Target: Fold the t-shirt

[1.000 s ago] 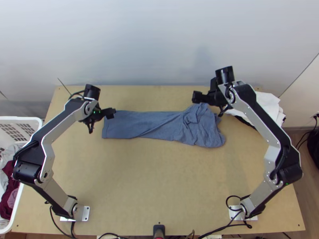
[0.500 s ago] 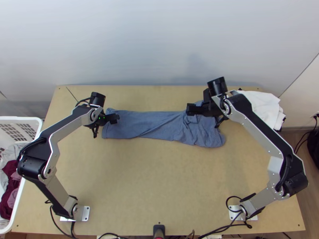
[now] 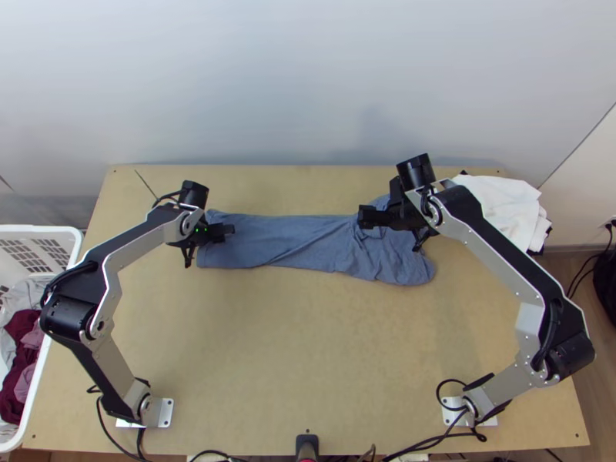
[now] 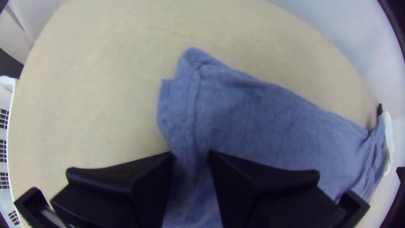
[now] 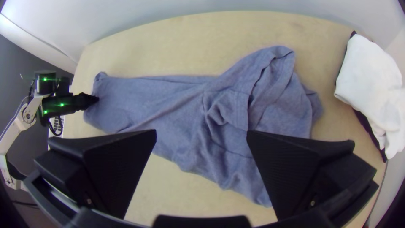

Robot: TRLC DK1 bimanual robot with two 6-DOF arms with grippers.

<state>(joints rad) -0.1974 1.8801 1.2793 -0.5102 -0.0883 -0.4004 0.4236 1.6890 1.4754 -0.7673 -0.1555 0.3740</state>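
The left hand (image 3: 231, 229) is down at one end of a blue-grey shirt (image 3: 300, 240), its fingers apart with the cloth's edge running under the gap; the right hand (image 3: 363, 216), fingers set wide apart, is over the rumpled other end. Between the hands, the shirt lies along the surface (image 3: 300, 346) as a long band.

Toward the arms' bases, a broad bare stretch runs from the hands to the near edge. Past the hands on the wall side, a slimmer bare strip ends at the far edge, just short of the wall (image 3: 300, 85). Outward of the left hand, bare wood reaches the side edge, with a white basket (image 3: 38, 229) of clothes (image 3: 21, 369) beyond it. Outward of the right hand, a white cloth (image 3: 500, 204) with black beneath takes up the far corner, a small gap away from the shirt.

Near the left hand, the shirt is fairly flat and narrow, with a stitched seam along its end, another layer peeking out and one corner ruffled. A long diagonal crease leads toward the right hand, where the fabric widens into bunched, overlapping folds.
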